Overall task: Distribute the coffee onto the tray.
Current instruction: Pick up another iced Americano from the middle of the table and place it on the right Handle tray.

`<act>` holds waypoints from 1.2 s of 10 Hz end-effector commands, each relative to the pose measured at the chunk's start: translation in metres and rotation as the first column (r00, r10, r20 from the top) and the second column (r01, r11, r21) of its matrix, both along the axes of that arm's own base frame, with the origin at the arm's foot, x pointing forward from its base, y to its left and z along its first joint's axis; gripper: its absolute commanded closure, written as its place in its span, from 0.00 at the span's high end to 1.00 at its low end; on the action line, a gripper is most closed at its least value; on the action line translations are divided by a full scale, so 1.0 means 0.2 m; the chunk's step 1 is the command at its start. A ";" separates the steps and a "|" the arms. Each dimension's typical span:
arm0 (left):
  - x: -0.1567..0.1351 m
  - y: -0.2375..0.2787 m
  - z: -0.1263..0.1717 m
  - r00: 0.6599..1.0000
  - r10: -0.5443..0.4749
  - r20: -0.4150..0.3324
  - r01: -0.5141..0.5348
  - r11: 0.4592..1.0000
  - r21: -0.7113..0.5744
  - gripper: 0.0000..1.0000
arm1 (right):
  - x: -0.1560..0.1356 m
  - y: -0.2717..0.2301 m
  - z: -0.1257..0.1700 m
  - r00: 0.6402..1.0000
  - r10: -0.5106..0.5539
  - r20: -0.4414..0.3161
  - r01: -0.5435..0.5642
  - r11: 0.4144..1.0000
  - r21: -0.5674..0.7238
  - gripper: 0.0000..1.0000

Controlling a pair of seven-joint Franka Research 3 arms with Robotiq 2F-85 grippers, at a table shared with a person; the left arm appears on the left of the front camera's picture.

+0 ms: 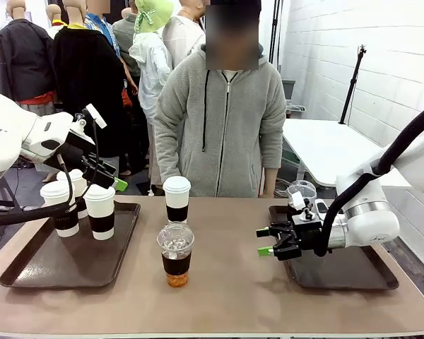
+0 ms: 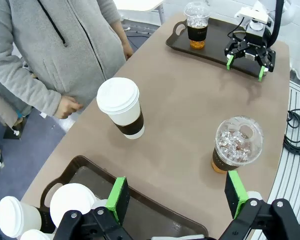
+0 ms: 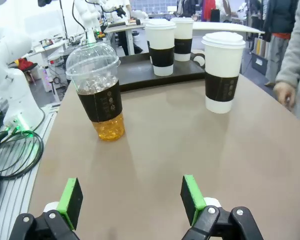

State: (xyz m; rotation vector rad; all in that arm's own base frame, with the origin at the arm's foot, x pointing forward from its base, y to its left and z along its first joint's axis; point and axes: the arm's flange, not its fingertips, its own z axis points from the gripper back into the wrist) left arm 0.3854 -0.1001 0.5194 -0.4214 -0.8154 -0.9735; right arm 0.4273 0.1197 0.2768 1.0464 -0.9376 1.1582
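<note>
judging by how the cups lie, the job looks about two thirds done. three white lidded paper cups stand together at the far end of the left tray, and one clear dome-lidded cup of amber drink stands at the far side of the right tray. two cups are not yet on a tray. a fourth white lidded cup stands on the bare table between the trays, toward the far edge by the person. a second clear cup stands nearer, just in front of it and apart from it.

the left gripper hangs over the left tray's right side, its pincer wide and holding nothing. the right gripper sits low at the left edge of the right tray, pointing at the two loose cups, its green pads also spread wide around nothing.

what remains, as i read it, is to lift each loose cup onto a tray.
</note>
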 end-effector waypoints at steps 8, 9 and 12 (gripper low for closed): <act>0.02 0.01 -0.01 1.000 -0.022 0.018 0.023 1.000 -0.009 1.00 | -0.11 0.39 -0.04 0.999 0.037 0.000 -0.037 0.999 0.039 1.00; 0.02 0.01 -0.01 1.000 -0.022 0.018 0.023 1.000 -0.009 1.00 | -0.11 0.39 -0.05 0.999 0.040 0.002 -0.040 0.998 0.040 1.00; 0.02 0.01 -0.01 1.000 -0.022 0.018 0.023 1.000 -0.009 1.00 | -0.13 0.38 -0.03 0.999 0.045 -0.020 -0.044 0.998 0.038 1.00</act>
